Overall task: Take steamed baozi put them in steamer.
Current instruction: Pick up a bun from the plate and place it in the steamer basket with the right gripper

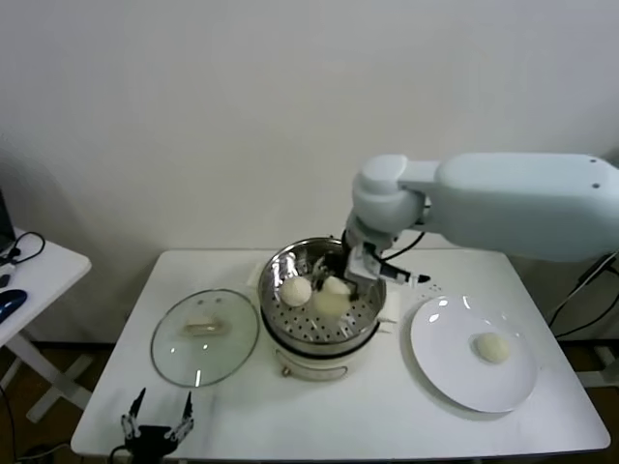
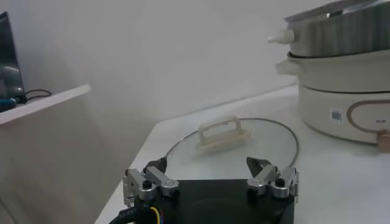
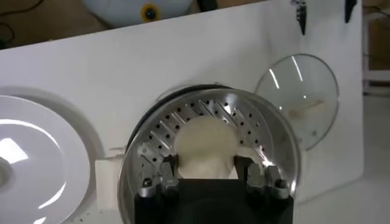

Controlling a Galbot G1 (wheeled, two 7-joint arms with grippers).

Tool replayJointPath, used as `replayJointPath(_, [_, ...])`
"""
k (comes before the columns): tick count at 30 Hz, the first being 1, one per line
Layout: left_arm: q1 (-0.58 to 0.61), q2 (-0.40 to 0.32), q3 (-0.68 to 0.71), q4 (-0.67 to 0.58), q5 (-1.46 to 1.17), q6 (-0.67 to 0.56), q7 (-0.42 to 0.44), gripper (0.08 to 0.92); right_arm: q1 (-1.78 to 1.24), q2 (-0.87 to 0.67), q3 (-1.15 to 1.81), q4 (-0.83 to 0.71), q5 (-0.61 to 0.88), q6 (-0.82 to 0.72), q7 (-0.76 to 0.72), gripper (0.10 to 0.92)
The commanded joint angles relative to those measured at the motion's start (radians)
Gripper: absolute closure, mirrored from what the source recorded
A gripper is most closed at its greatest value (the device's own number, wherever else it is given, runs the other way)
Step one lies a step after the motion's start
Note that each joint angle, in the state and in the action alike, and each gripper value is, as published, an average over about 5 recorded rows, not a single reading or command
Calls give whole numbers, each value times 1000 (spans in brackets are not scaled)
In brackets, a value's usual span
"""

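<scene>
Over the steamer (image 1: pixel 321 314) our right arm reaches in, its right gripper (image 1: pixel 340 280) pinching a baozi (image 3: pixel 204 146) just above the perforated floor. Two more buns (image 1: pixel 296 290) already lie inside; one bun (image 1: pixel 491 347) remains on the white plate (image 1: pixel 435 362). Our left gripper (image 2: pixel 210 178) waits spread near the glass lid (image 2: pixel 268 143).

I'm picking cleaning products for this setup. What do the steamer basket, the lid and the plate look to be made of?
The steamer looks like polished stainless steel: mirror-bright, with a perforated bottom. Its base reads as cream plastic or enamel. The lid is clear glass, since the table shows through it, with a pale handle. The plate looks like glossy white ceramic, though it may be plastic.
</scene>
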Motion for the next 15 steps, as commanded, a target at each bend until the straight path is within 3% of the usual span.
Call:
replayJointPath(1, [-5,2,0,11,1,1,1,177,-175,56,-7,-47,-127,11,25,406])
replayJointPath(15, [-4,4,-1,14,0,-2,0,177,-276,102,14,-108,-200,13,86,406])
